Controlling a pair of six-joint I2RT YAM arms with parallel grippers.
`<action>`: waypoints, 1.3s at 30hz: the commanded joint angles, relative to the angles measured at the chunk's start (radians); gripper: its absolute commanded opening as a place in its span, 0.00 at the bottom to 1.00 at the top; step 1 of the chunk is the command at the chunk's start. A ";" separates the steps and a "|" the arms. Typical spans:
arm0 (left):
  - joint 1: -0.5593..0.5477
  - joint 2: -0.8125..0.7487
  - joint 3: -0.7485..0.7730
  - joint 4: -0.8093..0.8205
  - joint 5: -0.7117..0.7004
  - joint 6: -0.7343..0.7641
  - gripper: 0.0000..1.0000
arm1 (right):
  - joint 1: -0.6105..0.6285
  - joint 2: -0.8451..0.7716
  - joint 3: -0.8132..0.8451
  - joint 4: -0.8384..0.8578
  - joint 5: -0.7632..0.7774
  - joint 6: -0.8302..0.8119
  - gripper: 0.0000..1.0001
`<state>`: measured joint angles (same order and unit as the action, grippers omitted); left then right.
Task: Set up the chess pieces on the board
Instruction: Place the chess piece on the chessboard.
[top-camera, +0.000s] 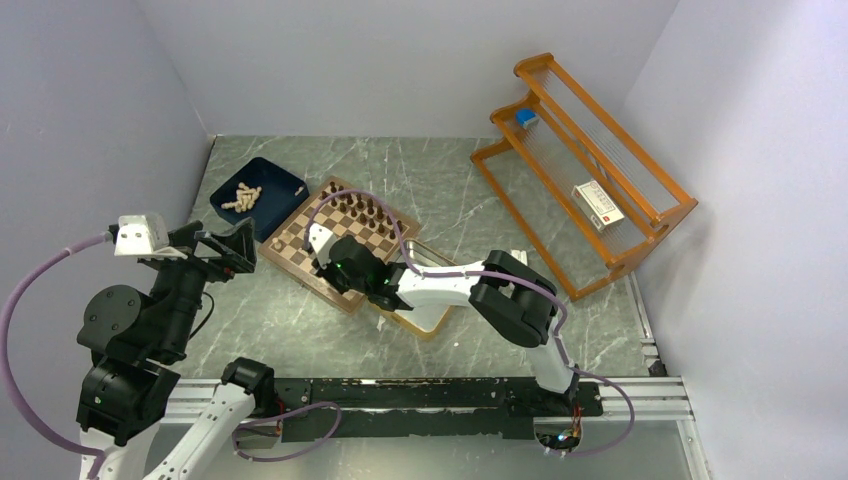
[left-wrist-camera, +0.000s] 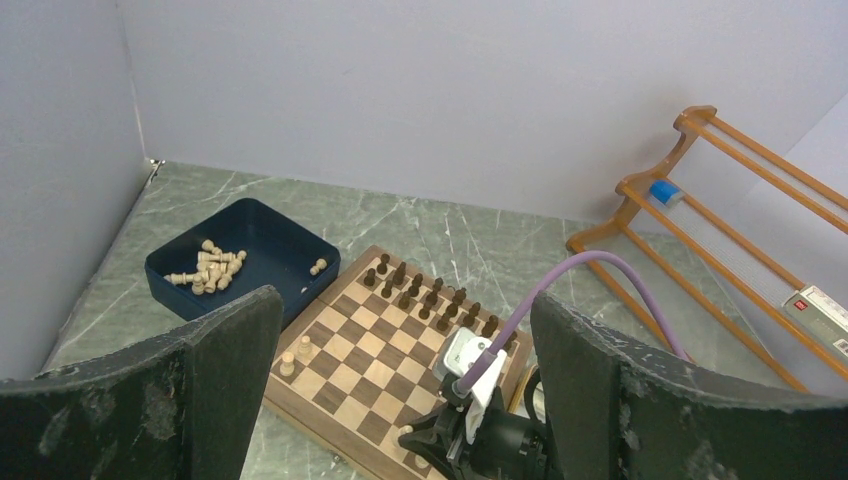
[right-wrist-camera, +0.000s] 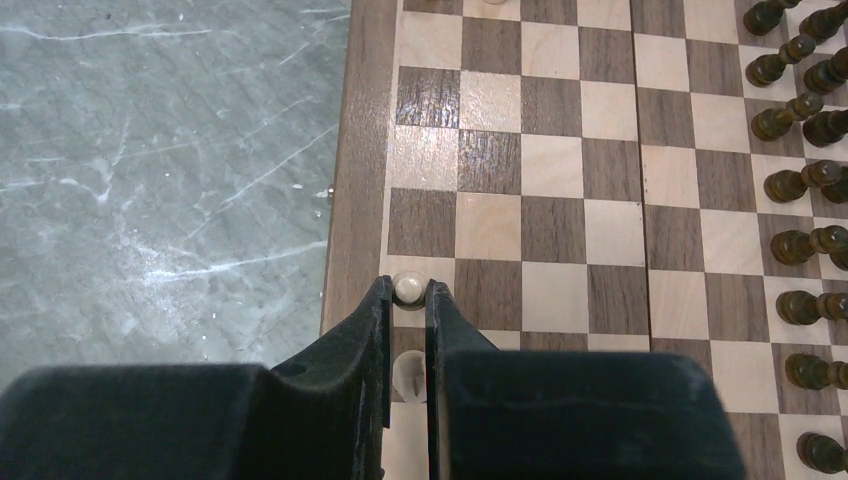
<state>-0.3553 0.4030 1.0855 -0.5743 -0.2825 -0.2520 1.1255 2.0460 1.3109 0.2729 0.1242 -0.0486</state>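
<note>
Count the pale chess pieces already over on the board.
3. Two pale pieces stand on the board by its near-left rim; a third pale piece is pinched in the right end effector beside that rim. The right arm may hide more.

The right arm hides part of the near side of the board and much of the tin. The pale pieces in the navy tray are too small to name. The right gripper hides its pale piece below the head.

Smooth wooden board, glossy wooden chess pieces, veined stone-look table
</note>
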 joint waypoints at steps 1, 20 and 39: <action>-0.005 -0.001 0.012 0.005 -0.010 -0.008 0.98 | 0.005 0.019 0.005 -0.001 0.006 0.016 0.13; -0.005 -0.001 0.013 0.008 -0.003 -0.007 0.98 | 0.005 0.043 0.026 -0.022 0.021 0.023 0.24; -0.005 0.009 -0.034 0.037 0.021 -0.006 0.98 | -0.003 -0.079 0.081 -0.063 0.000 0.046 0.61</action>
<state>-0.3553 0.4030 1.0771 -0.5686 -0.2813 -0.2516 1.1259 2.0563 1.3582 0.2192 0.1242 -0.0227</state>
